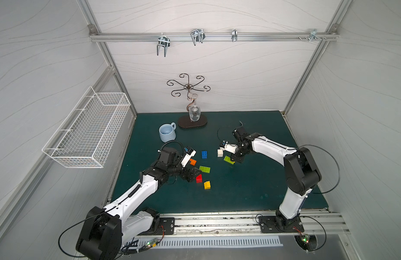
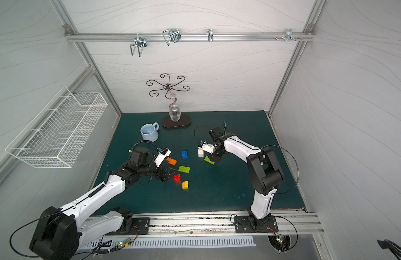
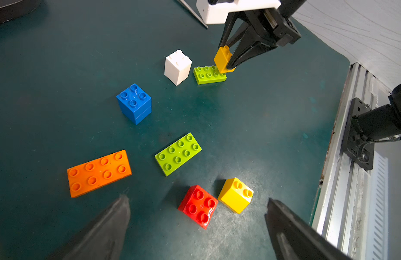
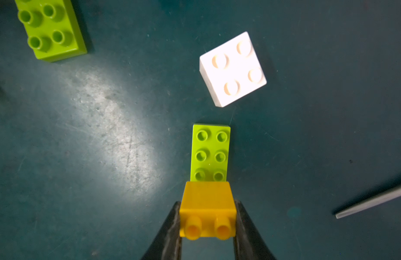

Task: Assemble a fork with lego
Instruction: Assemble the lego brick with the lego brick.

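My right gripper (image 4: 207, 209) pinches a yellow brick (image 4: 206, 193) by its sides. The brick is tilted, its lower end meeting the end studs of a lime green brick (image 4: 210, 153) that lies flat near the middle of the table (image 1: 240, 191). A white brick (image 4: 232, 69) stands just beside that green one, not touching it. My left gripper (image 3: 197, 200) is spread wide and holds nothing. A red brick (image 3: 198, 209) and a second yellow brick (image 3: 235, 195) lie just ahead of it, nearer the table's front edge. An orange brick (image 3: 99, 173), a blue brick (image 3: 134, 103) and a second lime green brick (image 3: 178, 154) lie apart from one another around the table's middle.

No legible text or labels anywhere
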Motion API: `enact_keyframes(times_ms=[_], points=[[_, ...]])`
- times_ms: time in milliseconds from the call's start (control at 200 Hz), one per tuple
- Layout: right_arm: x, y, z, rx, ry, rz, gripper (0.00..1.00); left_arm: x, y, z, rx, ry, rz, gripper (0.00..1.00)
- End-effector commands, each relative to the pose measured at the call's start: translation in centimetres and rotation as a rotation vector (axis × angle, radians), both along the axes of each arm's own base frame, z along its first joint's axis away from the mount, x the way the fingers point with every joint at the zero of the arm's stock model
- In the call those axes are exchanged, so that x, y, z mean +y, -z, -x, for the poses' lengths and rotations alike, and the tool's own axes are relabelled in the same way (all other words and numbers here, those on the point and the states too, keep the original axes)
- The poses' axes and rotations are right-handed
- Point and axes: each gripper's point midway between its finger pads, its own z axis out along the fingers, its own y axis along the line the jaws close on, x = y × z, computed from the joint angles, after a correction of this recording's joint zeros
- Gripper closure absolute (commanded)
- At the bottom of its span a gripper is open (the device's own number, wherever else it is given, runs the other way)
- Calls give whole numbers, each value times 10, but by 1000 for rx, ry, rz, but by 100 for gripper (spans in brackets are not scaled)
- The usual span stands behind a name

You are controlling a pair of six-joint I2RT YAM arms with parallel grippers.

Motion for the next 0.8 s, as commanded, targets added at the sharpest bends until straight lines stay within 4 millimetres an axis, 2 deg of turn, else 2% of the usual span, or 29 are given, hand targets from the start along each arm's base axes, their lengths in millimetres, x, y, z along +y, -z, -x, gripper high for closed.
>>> enact_keyframes(times_ms=[0, 795], points=[[-2, 8, 2, 23, 24, 9, 100, -7, -8, -4, -44, 30, 18, 0], [-3, 27, 3, 49, 55, 22, 100, -6, -7, -3, -43, 32, 12, 0]])
